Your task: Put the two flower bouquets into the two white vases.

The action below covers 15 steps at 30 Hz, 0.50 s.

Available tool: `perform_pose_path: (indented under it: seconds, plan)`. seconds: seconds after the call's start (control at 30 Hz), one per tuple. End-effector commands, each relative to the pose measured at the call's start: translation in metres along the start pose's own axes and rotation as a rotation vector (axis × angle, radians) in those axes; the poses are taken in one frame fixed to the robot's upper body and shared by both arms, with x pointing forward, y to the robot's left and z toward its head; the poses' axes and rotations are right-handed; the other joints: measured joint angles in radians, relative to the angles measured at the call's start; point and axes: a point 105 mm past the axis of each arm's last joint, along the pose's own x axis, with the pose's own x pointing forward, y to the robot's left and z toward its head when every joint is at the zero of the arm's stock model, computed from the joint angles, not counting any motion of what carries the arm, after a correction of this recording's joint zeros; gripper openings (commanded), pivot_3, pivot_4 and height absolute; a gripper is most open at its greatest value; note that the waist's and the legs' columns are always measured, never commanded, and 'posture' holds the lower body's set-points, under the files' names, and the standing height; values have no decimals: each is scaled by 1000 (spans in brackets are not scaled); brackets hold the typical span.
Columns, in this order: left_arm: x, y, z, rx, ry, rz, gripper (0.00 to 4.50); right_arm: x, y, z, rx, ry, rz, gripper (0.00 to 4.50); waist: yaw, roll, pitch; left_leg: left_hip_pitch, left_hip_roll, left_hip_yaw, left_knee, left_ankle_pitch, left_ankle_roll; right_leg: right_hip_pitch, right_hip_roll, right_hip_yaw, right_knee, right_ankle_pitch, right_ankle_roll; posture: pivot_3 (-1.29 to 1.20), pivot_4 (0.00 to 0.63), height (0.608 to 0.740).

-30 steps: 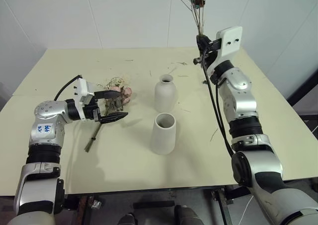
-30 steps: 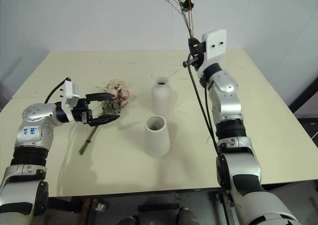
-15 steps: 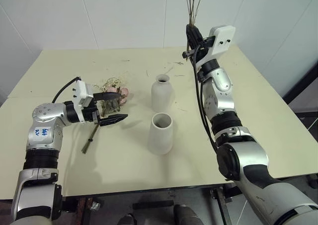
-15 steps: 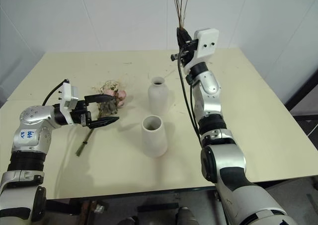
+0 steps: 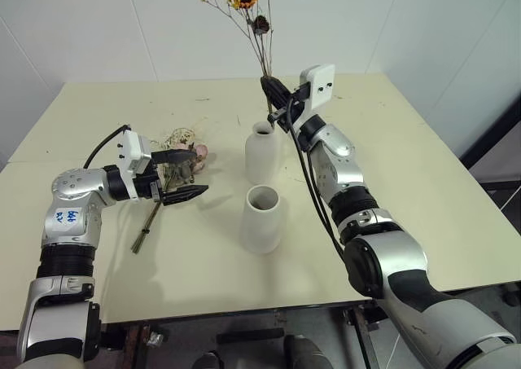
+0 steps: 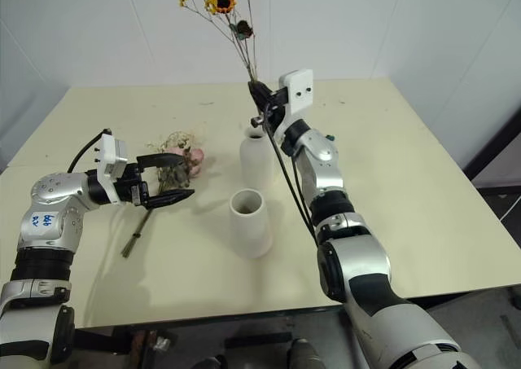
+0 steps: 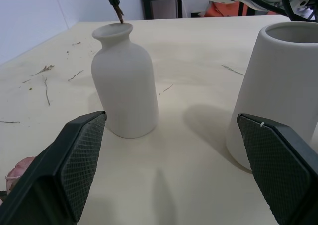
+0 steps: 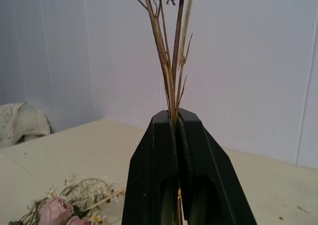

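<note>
From the head camera I see my right gripper [image 5: 271,93] clamped tight on the thin stems of the yellow-flower bunch [image 5: 244,15], holding it upright with its stem ends at the mouth of the rounded bottle vase [image 5: 262,152], though I cannot tell whether they are inside the neck. My left gripper [image 5: 181,173] hangs with its jaws spread wide and nothing between them, at about 9 o'clock from the tapered cone vase [image 5: 262,218]. The pink rose bunch [image 5: 184,159] lies flat on the table [image 5: 391,173] just behind that gripper, at about 9 o'clock from the bottle vase, which itself stands at 12 o'clock from the cone vase.
</note>
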Motion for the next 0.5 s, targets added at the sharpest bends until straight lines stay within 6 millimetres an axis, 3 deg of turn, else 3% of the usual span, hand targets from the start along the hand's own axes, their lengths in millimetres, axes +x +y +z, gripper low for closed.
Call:
perform_pose_path:
  seconds: [0.03, 0.33, 0.5]
  plan:
    - [-7, 3, 14, 50, -18, 20, 4500, 11, 11, 10, -18, -16, 59, 32, 0, 0, 0, 0, 0, 0, 0, 0, 0, 0, 0, 0, 0, 0, 0, 0, 150, 740]
    - [-10, 3, 14, 53, -15, 38, 4500, 15, 16, 7, -8, -2, 68, 32, -1, 0, 0, 0, 0, 0, 0, 0, 0, 0, 0, 0, 0, 0, 0, 0, 150, 740]
    - [-12, 3, 14, 52, -10, 46, 4500, 7, 15, -9, -9, 46, 65, 32, -1, 0, 0, 0, 0, 0, 0, 0, 0, 0, 0, 0, 0, 0, 0, 0, 150, 740]
